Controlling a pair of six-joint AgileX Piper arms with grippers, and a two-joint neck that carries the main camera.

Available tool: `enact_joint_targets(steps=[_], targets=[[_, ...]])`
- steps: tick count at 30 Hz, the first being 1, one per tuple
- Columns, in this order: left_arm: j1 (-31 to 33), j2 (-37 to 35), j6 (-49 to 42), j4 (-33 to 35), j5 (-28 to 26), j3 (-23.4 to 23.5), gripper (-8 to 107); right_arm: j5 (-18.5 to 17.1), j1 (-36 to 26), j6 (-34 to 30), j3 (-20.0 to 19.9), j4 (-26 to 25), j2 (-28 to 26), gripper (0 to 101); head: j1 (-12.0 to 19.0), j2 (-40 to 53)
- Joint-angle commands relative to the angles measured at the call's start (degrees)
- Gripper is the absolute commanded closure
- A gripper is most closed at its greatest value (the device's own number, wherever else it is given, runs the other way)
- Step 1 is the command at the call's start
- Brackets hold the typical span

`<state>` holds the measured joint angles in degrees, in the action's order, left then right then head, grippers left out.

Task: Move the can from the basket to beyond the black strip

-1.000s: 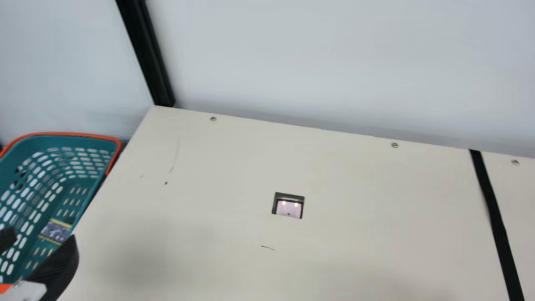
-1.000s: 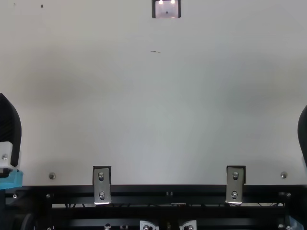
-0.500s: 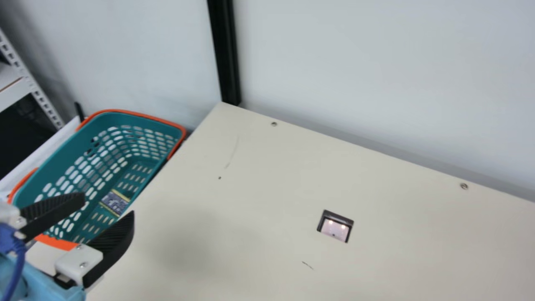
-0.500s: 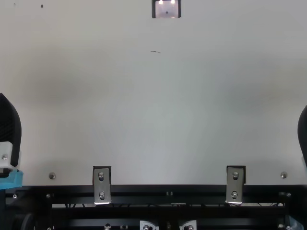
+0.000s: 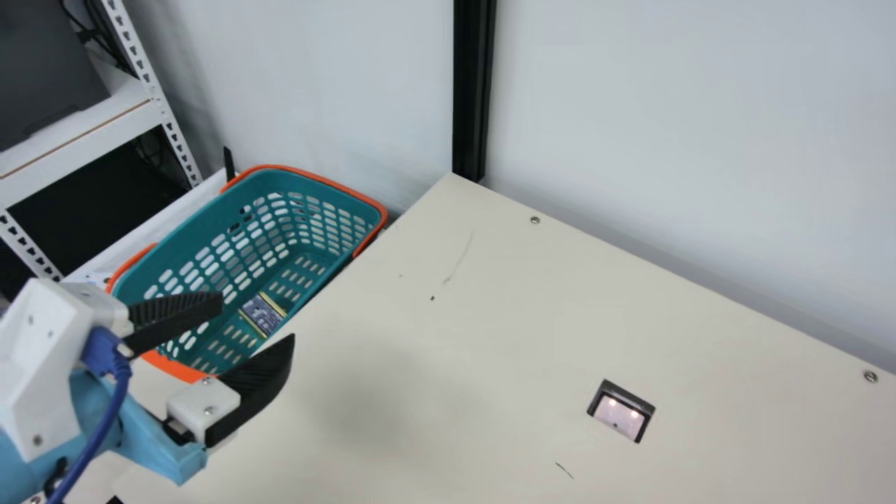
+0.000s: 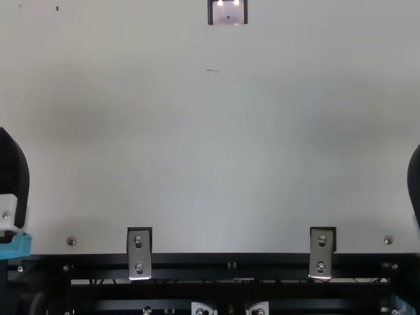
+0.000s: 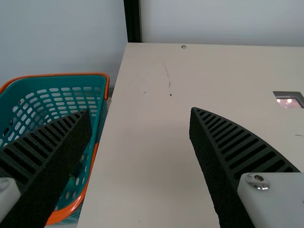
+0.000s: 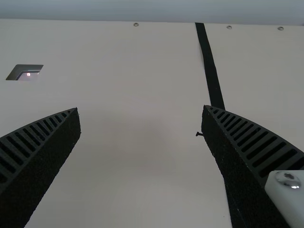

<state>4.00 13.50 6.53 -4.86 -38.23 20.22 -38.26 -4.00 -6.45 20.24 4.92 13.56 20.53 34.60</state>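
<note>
My left gripper (image 5: 257, 320) stands open at the near end of the teal basket (image 5: 175, 246), which has orange edging. In the left wrist view the same gripper (image 7: 140, 113) has nothing between its fingers, and one finger overlaps the basket (image 7: 59, 80). A dark blue patterned piece with yellow edges (image 5: 260, 313) lies on the basket's floor; I cannot tell whether it is the can. My right gripper (image 6: 415, 184) is at the right edge of the top view. In the right wrist view that gripper (image 8: 141, 110) is open and empty, and the black strip (image 8: 211, 71) runs behind one finger.
The cream table (image 5: 448, 392) spreads to the right of the basket, with a small recessed window (image 5: 621, 411) in it. A black post (image 5: 474, 91) rises at its back corner. White shelving (image 5: 84, 143) stands behind the basket at the left.
The neck camera has turned left, bringing the whole basket, the shelving and more of my left arm into the main view. Both arms look still in the top view.
</note>
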Motion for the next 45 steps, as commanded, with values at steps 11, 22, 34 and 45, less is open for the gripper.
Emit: enact_joint_targets(steps=[11,22,34,45], targets=[[0.0,0.0,0.0,0.0,0.0,0.0,9,0.0,0.0,0.0,0.0,0.0,0.0,0,4.3,2.5],[-0.1,0.0,-0.1,0.1,0.0,0.0,9,0.0,0.0,0.0,0.0,0.0,0.0,0,4.3,2.5],[-2.7,8.0,4.2,-0.3,0.8,7.2,9,0.0,0.0,0.0,0.0,0.0,0.0,0,4.3,2.5],[-7.1,24.6,8.9,-2.6,1.5,19.6,9,0.0,0.0,0.0,0.0,0.0,0.0,0,4.3,2.5]])
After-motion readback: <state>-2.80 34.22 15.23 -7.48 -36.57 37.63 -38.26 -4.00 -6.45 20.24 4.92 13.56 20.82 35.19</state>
